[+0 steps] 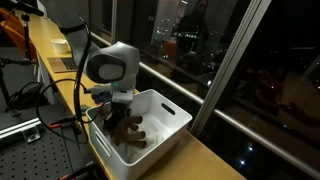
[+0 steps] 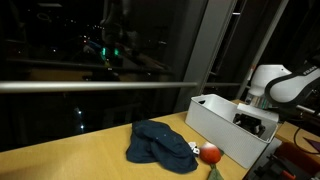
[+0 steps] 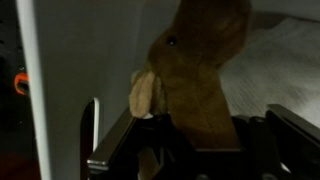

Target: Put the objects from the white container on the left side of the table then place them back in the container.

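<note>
The white container (image 1: 172, 108) stands on the wooden table by the window; it also shows in an exterior view (image 2: 214, 122). My gripper (image 1: 117, 117) is lowered inside it. In the wrist view the gripper (image 3: 196, 152) is shut on a brown plush toy (image 3: 196, 70) with a dark eye and a tan part behind it, whose body sits between the two dark fingers. The container's white wall (image 3: 58, 80) stands close on the left. A white cloth lies on the container floor below the gripper.
A dark blue cloth (image 2: 160, 145), a small white item (image 2: 193, 148) and a red ball-like object (image 2: 211, 154) lie on the table beside the container. A window wall with a metal rail (image 2: 100, 86) runs along the table's far edge. Cables and equipment (image 1: 30, 95) crowd the other side.
</note>
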You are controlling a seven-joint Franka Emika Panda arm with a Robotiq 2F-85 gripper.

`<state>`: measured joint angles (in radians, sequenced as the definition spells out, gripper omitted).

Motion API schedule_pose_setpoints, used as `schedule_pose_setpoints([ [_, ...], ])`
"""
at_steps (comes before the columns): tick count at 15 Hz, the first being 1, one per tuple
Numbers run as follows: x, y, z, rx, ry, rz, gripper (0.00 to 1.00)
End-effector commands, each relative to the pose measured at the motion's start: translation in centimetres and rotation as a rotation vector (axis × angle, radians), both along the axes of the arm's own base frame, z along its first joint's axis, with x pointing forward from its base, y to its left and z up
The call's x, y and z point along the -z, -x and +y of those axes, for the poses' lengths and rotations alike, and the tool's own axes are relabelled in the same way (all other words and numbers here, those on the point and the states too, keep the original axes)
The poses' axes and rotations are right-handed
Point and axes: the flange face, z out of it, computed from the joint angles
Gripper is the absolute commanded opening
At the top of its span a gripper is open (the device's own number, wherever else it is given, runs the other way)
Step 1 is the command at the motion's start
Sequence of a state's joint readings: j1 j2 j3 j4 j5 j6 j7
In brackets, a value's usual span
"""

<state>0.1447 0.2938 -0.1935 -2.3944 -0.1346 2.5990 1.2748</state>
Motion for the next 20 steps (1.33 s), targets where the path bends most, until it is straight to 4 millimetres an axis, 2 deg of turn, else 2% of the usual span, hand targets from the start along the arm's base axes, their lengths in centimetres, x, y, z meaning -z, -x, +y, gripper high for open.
schedule_pose_setpoints([
  [1, -7.4, 1.6, 2.2, -0.005, 0.042, -0.062, 0.0],
  [4, -13.7, 0.8, 4.8, -0.037, 0.116, -0.147, 0.0],
  [6, -18.2, 0.2, 7.6, -0.076, 0.152, -0.203, 0.0],
  [10, -26.2, -1.8, 15.9, -0.207, 0.172, -0.279, 0.0],
  [13, -29.3, -4.2, 22.8, -0.323, 0.136, -0.323, 0.0],
  [15, -29.8, -5.8, 27.3, -0.386, 0.097, -0.348, 0.0],
  [17, -28.8, -7.6, 31.3, -0.428, 0.033, -0.353, 0.0],
  [18, -27.5, -8.5, 33.0, -0.44, -0.004, -0.333, 0.0],
  [20, -23.1, -9.6, 35.6, -0.446, -0.09, -0.252, 0.0],
])
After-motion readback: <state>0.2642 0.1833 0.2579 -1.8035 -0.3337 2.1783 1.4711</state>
